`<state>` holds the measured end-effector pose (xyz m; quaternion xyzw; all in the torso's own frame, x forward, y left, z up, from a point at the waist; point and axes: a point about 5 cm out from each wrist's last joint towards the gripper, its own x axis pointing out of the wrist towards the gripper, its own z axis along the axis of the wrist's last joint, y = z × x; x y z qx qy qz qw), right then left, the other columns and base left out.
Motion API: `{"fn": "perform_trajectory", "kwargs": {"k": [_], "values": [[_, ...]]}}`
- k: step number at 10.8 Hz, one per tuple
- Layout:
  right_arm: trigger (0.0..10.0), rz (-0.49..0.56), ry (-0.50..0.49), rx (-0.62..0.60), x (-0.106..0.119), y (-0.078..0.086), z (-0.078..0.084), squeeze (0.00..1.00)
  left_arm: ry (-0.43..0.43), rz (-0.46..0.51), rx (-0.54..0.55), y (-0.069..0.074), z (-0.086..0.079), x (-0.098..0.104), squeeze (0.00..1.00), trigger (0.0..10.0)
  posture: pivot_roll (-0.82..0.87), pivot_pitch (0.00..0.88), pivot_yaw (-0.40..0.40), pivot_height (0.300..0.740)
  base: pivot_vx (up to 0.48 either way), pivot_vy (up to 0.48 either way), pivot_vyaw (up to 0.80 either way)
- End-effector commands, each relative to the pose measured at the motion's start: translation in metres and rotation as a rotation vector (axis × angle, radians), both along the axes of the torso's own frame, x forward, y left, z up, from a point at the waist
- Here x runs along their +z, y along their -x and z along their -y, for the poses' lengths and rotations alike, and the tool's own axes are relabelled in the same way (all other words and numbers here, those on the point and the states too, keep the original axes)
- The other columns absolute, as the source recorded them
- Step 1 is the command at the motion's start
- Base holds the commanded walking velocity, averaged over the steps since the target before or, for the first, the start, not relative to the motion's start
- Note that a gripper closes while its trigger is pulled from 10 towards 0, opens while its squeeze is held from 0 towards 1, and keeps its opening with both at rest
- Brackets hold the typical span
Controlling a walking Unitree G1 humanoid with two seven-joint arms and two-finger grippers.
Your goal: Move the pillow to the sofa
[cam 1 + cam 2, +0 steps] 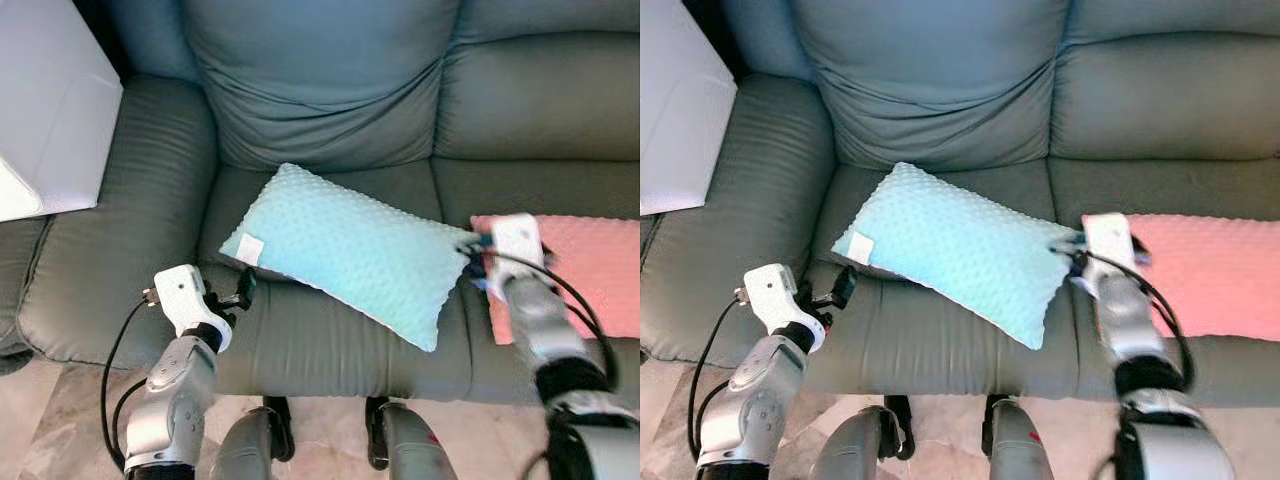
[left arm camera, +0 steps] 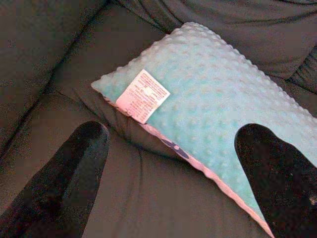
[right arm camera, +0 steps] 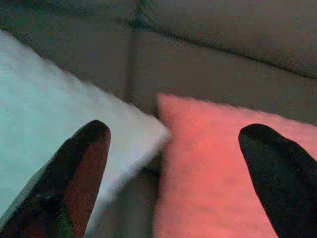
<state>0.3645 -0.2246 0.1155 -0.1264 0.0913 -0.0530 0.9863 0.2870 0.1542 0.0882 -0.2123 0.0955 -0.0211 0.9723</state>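
Both tools, left tool (image 1: pixel 243 288) and right tool (image 1: pixel 472 258), hang spread at either end of the pillow (image 1: pixel 352 250), already lying on the sofa (image 1: pixel 330 345) seat (beside a pink pillow (image 1: pixel 590 270)); I'd back straight off without snagging.

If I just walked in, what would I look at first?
The bumpy turquoise pillow lying slantwise on the grey sofa seat catches the eye first. A pink pillow lies on the next seat, to the robot's right. The robot's left hand and right hand, both open, sit at the turquoise pillow's two ends.
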Motion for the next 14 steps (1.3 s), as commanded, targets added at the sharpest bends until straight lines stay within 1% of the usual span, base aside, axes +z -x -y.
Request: {"fn": "perform_trajectory", "kwargs": {"k": [1, 2, 3, 4, 5, 6, 7, 9, 10, 11, 12, 13, 14], "values": [[10.0, -0.002, -0.073, 0.044, -0.003, 0.0, -0.012, 0.0, -0.007, -0.037, 0.024, 0.004, -0.003, -0.01, 0.0, 10.0, -0.06, 0.324, 0.045, 0.74, 0.0, 0.0, 0.0], [10.0, 0.005, -0.168, 0.104, -0.004, -0.002, -0.03, 0.0, -0.012, -0.036, 0.021, 0.003, 0.0, -0.01, 0.0, 10.0, -0.05, 0.322, 0.045, 0.74, 0.0, 0.0, 0.0], [10.0, 0.02, -0.324, 0.201, -0.005, -0.003, -0.055, 0.0, -0.015, -0.026, 0.016, 0.002, 0.002, -0.008, 0.0, 10.0, -0.05, 0.321, 0.046, 0.74, 0.0, 0.0, 0.0], [10.0, -0.004, -0.353, 0.247, -0.01, -0.003, -0.068, 0.0, -0.02, -0.02, 0.011, 0.002, 0.002, -0.008, 0.0, 10.0, -0.04, 0.323, 0.048, 0.74, 0.0, 0.0, 0.0], [10.0, -0.042, -0.37, 0.264, -0.019, -0.001, -0.078, 0.0, -0.023, -0.021, 0.008, 0.002, 0.003, -0.008, 0.0, 10.0, -0.04, 0.324, 0.049, 0.74, 0.0, 0.0, 0.0], [10.0, -0.062, -0.375, 0.273, -0.023, 0.001, -0.083, 0.0, -0.031, -0.031, -0.027, 0.002, 0.008, -0.009, 0.0, 10.0, -0.03, 0.326, 0.05, 0.74, 0.0, 0.0, 0.0], [10.0, -0.111, -0.338, 0.272, -0.032, 0.004, -0.087, 0.0, -0.094, -0.091, -0.129, 0.005, 0.019, -0.017, 0.0, 10.0, -0.02, 0.329, 0.053, 0.74, 0.0, 0.0, 0.0], [10.0, -0.197, -0.361, 0.286, -0.049, 0.012, -0.1, 0.0, -0.117, -0.193, -0.223, 0.017, 0.027, -0.035, 0.0, 10.0, -0.03, 0.336, 0.063, 0.74, 0.0, 0.0, 0.0], [10.0, -0.247, -0.356, 0.297, -0.058, 0.017, -0.109, 0.0, -0.141, -0.219, -0.307, 0.026, 0.029, -0.039, 0.0, 10.0, -0.02, 0.339, 0.07, 0.74, 0.0, 0.0, 0.0], [10.0, -0.283, -0.36, 0.31, -0.064, 0.02, -0.115, 0.0, -0.15, -0.237, -0.381, 0.035, 0.027, -0.037, 0.0, 10.0, -0.01, 0.341, 0.072, 0.74, 0.0, 0.0, 0.0], [10.0, -0.307, -0.351, 0.305, -0.069, 0.023, -0.119, 0.0, -0.203, -0.26, -0.439, 0.043, 0.02, -0.037, 0.0, 10.0, 0.0, 0.344, 0.079, 0.74, 0.0, 0.0, 0.0], [10.0, -0.322, -0.349, 0.305, -0.073, 0.026, -0.121, 0.0, -0.224, -0.269, -0.433, 0.046, 0.013, -0.037, 0.0, 10.0, 0.02, 0.346, 0.085, 0.74, 0.0, 0.0, 0.0], [10.0, -0.35, -0.306, 0.314, -0.08, 0.031, -0.124, 0.0, -0.23, -0.28, -0.419, 0.046, 0.007, -0.036, 0.0, 10.0, 0.03, 0.348, 0.087, 0.74, 0.0, 0.0, 0.0]]}}
